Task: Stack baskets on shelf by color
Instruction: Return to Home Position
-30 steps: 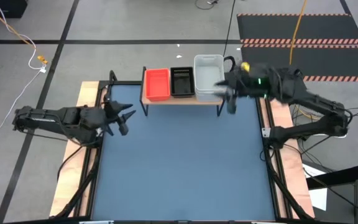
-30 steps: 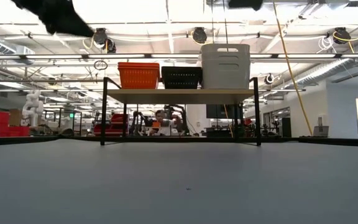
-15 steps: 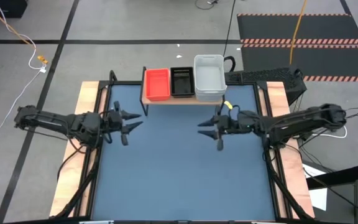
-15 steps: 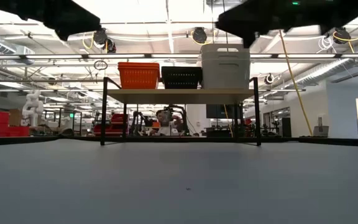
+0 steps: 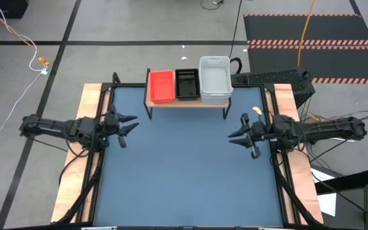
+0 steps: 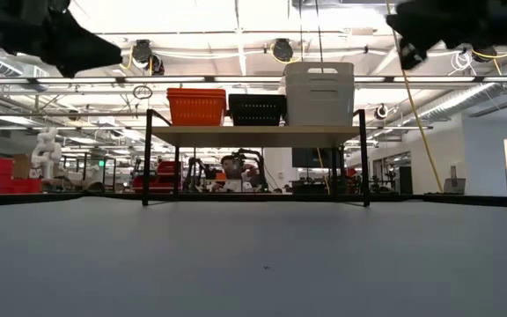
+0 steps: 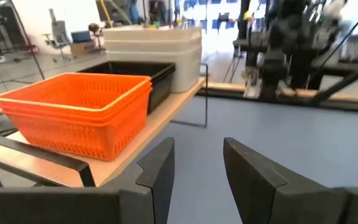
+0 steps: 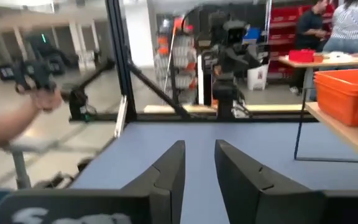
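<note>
The baskets sit in three colour stacks on the shelf (image 6: 253,136), in the upper middle of the high view. The red-orange stack (image 5: 161,86) is at the left end, the black stack (image 5: 186,84) in the middle and the white-grey stack (image 5: 214,79) at the right end, each touching or just beside its neighbour. In the low view the white-grey stack stands clearly tallest and reaches the shelf's right leg. I cannot tell how many bins each stack holds, though the left wrist view shows doubled rims on the red-orange and white-grey ones.

The sorting looks finished, so the main danger is undoing it. The white-grey stack is the likeliest to suffer: it is tall, at the end of the plank and nearest the right arm. A bin not fully nested could rock, and a knock to the thin-legged shelf could slide or topple it.

The right gripper (image 5: 235,136) hangs over the table (image 5: 184,172) at the right middle of the high view, fingers parted and holding nothing. The left gripper (image 5: 131,122), at the left middle, is likewise spread and empty. Only the right one is well apart from the shelf; the left one is close to the shelf's left end, so a small move could bring a collision.
</note>
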`<state>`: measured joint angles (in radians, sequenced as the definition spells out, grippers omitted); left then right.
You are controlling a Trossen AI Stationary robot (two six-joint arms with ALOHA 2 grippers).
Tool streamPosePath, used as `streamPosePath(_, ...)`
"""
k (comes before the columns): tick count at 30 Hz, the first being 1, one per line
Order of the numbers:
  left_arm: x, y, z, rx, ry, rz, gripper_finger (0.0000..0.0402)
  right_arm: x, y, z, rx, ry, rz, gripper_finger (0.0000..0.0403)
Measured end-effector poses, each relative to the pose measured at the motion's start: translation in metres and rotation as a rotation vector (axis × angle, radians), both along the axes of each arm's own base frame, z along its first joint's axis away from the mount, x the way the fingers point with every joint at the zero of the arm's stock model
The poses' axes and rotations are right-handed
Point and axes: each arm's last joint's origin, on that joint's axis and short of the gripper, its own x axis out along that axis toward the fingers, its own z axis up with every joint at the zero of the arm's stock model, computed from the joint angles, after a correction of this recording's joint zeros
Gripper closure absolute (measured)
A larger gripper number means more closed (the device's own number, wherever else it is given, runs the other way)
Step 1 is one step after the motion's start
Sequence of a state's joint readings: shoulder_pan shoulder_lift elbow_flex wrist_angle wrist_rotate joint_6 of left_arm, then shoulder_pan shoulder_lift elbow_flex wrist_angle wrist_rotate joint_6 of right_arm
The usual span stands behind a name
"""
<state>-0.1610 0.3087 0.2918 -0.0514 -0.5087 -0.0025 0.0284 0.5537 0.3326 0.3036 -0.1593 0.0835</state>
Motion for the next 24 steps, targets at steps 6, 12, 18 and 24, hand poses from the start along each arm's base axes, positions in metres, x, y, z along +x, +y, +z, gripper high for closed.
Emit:
streamPosePath(6,-0.012,0.000,-0.010,-0.020,-0.061,-0.070,0.0261,-0.021,0.000,-0.043,0.120,-0.029,0.032,0.0323)
streamPosePath(12,-0.018,-0.001,-0.042,-0.035,-0.166,-0.082,0.0261,-0.033,0.000,-0.047,0.095,-0.128,0.033,0.0323)
streamPosePath(18,-0.013,-0.002,-0.060,-0.041,-0.144,-0.093,0.0261,-0.038,0.000,-0.045,0.064,-0.167,0.052,0.0323)
streamPosePath(24,-0.013,-0.004,-0.061,-0.060,-0.142,-0.132,0.0261,-0.038,0.000,-0.045,0.003,-0.184,0.054,0.0323)
